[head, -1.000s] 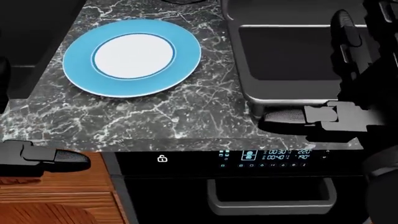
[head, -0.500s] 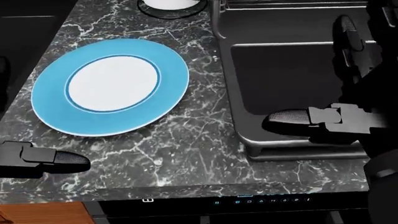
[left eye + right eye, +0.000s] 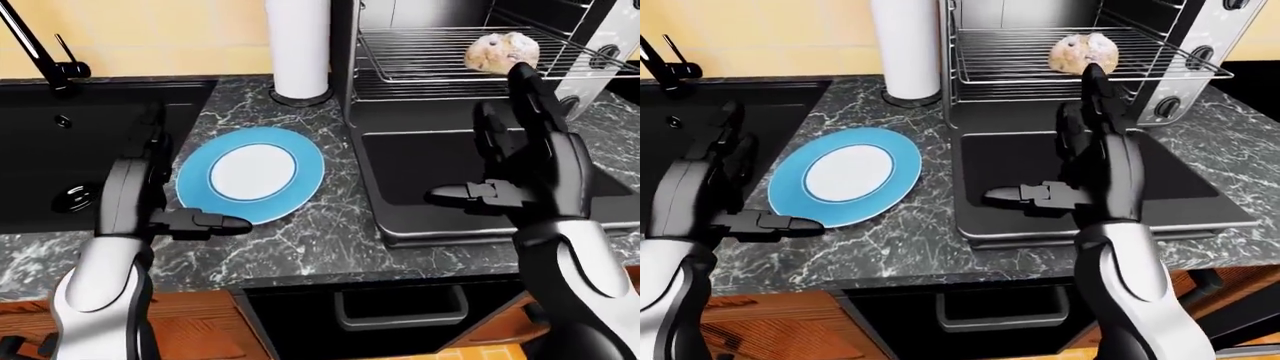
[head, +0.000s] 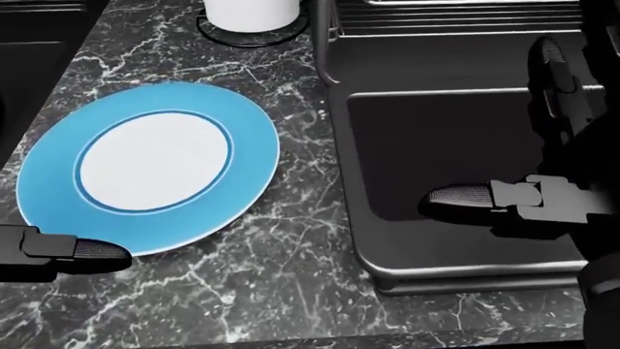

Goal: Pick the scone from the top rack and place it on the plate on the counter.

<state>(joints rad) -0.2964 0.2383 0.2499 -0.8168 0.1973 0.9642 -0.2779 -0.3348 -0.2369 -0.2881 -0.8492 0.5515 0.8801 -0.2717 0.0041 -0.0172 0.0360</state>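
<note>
**Closing on the oven — scone not yet touched**

Comparing the head view with a second ago, you will find the whole picture has shifted: the oven control strip and drawer handle have dropped out at the bottom, and the plate [image 4: 150, 167] sits larger and lower-left. That is camera motion — the plate has not moved on the counter [image 3: 300, 240].

Your right hand [image 3: 1090, 161] is raised with fingers spread wide, empty, just below the scone [image 3: 1085, 51], which rests on the top rack [image 3: 1040, 52] of the open oven. Your left hand [image 3: 150, 202] is likewise wide and empty, beside the plate.

Judgement: the approach is done; the reach remains.
</note>
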